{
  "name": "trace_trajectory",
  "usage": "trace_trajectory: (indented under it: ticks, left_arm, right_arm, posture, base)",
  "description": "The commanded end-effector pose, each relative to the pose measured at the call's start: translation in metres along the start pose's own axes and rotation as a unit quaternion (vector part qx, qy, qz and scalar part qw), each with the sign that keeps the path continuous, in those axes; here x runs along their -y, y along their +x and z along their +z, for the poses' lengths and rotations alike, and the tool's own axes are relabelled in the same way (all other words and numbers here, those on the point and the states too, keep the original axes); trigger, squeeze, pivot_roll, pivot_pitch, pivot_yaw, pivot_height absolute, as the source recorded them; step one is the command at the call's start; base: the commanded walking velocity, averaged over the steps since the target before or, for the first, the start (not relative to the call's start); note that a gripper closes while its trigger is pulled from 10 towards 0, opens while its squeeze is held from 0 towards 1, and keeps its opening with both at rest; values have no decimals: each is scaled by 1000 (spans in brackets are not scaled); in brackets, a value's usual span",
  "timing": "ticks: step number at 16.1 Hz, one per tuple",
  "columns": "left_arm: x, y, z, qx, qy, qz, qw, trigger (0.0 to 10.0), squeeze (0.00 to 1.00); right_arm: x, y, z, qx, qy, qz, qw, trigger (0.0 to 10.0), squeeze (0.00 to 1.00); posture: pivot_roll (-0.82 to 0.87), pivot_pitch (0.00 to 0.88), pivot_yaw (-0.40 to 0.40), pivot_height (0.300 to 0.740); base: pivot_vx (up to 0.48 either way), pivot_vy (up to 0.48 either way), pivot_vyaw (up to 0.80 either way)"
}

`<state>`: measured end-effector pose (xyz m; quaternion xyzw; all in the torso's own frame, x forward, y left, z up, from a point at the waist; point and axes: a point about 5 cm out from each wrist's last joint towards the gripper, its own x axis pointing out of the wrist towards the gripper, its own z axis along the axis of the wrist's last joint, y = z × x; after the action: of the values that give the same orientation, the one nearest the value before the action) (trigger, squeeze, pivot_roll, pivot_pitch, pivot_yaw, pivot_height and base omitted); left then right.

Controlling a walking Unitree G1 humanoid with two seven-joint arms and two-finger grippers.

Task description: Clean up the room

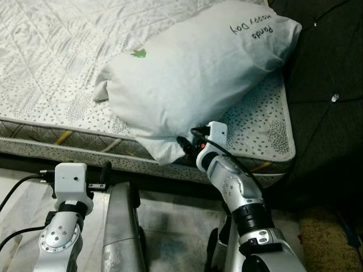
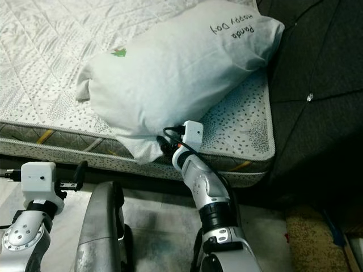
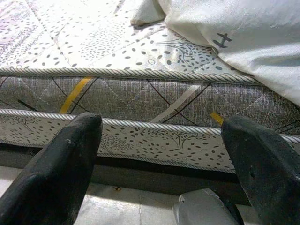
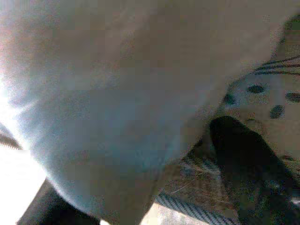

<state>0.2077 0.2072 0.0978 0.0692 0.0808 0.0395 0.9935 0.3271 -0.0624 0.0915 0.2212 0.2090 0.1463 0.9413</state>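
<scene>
— What's there to tidy?
— One white pillow [image 1: 198, 73], plump and creased, lying slantwise on the bed [image 1: 51, 68] near its right edge.
— Any markings?
— Handwritten-style lettering, "Panda Happy Day", seen upside down at its far end, and a small green motif on the upper left side.
— How does it sit?
— The far end reaches up toward the bed's far right corner, against the dark headboard [image 1: 323, 73]. The near end droops over the bed's front edge, a loose corner of the case hanging down past the piped seam.
— And the left side?
— A bunched fold of fabric pokes out onto the quilted, leaf-speckled mattress top.
</scene>
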Motion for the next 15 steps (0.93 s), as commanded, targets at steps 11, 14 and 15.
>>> trace_trajectory:
  ticks: [11, 14, 15]
  left_arm:
    - [3, 8, 0, 4, 0, -2, 1000, 10000, 0]
    - [5, 11, 0, 7, -2, -3, 1000, 10000, 0]
    - [6, 13, 0, 9, -4, -4, 1000, 10000, 0]
  right_arm:
    - [13, 9, 47, 96, 4, -51, 994, 0, 0]
    - [32, 7, 78, 147, -49, -92, 984, 0, 0]
    - [37, 6, 91, 158, -52, -96, 981, 0, 0]
  posture:
    - [105, 140, -22, 511]
    - [99, 128, -24, 511]
    - [94, 120, -25, 511]
  base:
    - [0, 0, 0]
    - [0, 0, 0]
    - [0, 0, 0]
